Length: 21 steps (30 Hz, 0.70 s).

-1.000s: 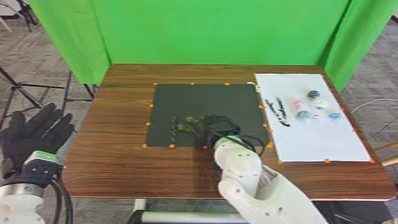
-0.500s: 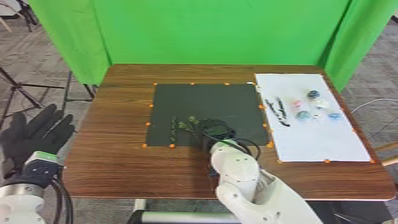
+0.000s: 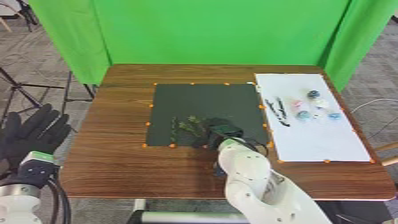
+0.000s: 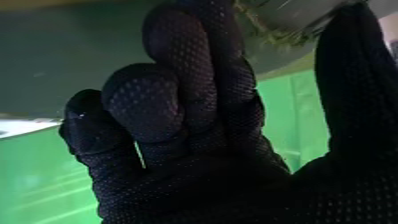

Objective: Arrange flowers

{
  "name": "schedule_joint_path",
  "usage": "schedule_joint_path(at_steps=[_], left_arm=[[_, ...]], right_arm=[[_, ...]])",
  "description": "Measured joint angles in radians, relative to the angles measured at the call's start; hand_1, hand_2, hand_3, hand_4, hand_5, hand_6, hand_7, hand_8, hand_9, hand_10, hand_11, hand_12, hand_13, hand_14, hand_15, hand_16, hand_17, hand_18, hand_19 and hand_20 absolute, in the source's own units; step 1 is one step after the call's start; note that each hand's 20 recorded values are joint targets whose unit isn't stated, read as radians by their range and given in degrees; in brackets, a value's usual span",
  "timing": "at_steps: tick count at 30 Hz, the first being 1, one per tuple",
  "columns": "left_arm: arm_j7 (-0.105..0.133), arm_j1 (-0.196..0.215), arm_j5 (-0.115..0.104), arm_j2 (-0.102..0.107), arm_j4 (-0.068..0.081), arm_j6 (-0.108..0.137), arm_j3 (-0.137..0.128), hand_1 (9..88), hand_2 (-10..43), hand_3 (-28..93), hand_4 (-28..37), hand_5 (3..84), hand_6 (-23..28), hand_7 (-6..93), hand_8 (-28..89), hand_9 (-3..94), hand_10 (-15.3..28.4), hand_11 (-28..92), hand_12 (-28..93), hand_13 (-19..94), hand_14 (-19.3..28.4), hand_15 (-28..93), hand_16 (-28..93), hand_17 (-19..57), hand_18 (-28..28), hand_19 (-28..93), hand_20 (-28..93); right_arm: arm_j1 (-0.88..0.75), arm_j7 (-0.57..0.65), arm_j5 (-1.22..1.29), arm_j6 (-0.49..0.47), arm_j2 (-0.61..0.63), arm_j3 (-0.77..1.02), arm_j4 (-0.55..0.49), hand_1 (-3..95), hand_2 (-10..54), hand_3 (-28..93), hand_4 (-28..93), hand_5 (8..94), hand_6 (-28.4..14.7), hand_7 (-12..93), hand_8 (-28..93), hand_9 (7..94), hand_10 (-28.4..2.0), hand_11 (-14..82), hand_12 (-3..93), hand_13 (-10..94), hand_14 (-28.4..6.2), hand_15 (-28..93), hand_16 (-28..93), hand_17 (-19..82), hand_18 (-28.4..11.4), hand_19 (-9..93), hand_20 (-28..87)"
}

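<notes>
Centrally, the right hand [image 3: 222, 129] is hanging over the dark mat [image 3: 191, 100], thumb standing apart from loosely bending fingers, green sprigs [image 3: 191, 125] lying just beside; the left hand [image 3: 32, 136] is spreading flat.

Green curtain [image 3: 204, 37], grey floor [image 3: 375, 70].

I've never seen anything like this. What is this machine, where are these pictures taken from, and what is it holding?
It's a two-armed robot wearing black gloves. The wide view comes from its head, looking down; the close-up comes from its right wrist.

On the brown table are a dark mat and, right of it, a white sheet. Green sprigs lie on the mat beside the right hand. Dark stems and small blue, pink and whitish pieces, perhaps flower heads, lie on the sheet.

I see nothing gripped. The left hand is open, off the table's left side.
</notes>
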Motion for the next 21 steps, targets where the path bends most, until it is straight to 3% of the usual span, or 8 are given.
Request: schedule_joint_path(at_steps=[6, 12, 16, 21], left_arm=[[0.011, 0.007, -0.002, 0.003, -0.002, -0.004, 0.0, 26.5, 10.2, 72, -28.3, 39.5, 8.6, 19.0, -10, 32.0, 15.7, 25, 10, 22, 16.1, 41, -9, -5.6, 13.8, 30, 9], [0.033, 0.024, -0.006, 0.009, -0.009, -0.004, -0.001, 26.3, 10.2, 72, -28.3, 39.3, 8.3, 19.2, -10, 32.2, 15.5, 25, 10, 22, 15.8, 41, -9, -5.4, 13.7, 30, 9], [0.05, 0.031, -0.015, 0.012, -0.011, -0.004, 0.001, 26.3, 10.2, 72, -28.3, 39.3, 8.3, 19.3, -10, 32.2, 15.4, 26, 10, 22, 15.8, 41, -9, -5.3, 13.7, 30, 9], [0.053, 0.03, -0.017, 0.014, -0.011, -0.004, 0.007, 26.2, 10.3, 72, -28.3, 39.3, 8.3, 19.5, -10, 32.1, 15.3, 26, 10, 22, 15.7, 41, -9, -5.3, 13.7, 30, 9]], right_arm=[[-0.055, 0.036, 0.02, 0.098, 0.071, 0.125, -0.064, 25.3, -9.5, 65, -19, 73.7, -6.1, 28, -6, 78.2, -17.3, 33.0, 29.0, 74, -12.8, 60, 33, 48, -25.1, 93, 40], [-0.047, 0.076, 0.047, 0.201, 0.192, 0.264, -0.054, 26.6, -9.5, 67, -21, 69.6, -7.4, 24, -7, 75.2, -17.9, 33.5, 28.7, 72, -13.0, 61, 33, 47, -25.0, 93, 42], [0.035, 0.085, 0.049, 0.22, 0.254, 0.257, 0.06, 27.4, -9.5, 68, -23, 67.7, -7.6, 22, -7, 74.2, -17.9, 34.5, 28.8, 72, -13.0, 61, 33, 47, -24.9, 93, 42], [0.183, 0.086, 0.087, 0.214, 0.285, 0.152, 0.25, 27.4, -9.5, 67, -25, 68.2, -8.0, 20, -8, 74.4, -17.6, 35.8, 29.0, 71, -13.3, 63, 33, 47, -25.0, 93, 43]])
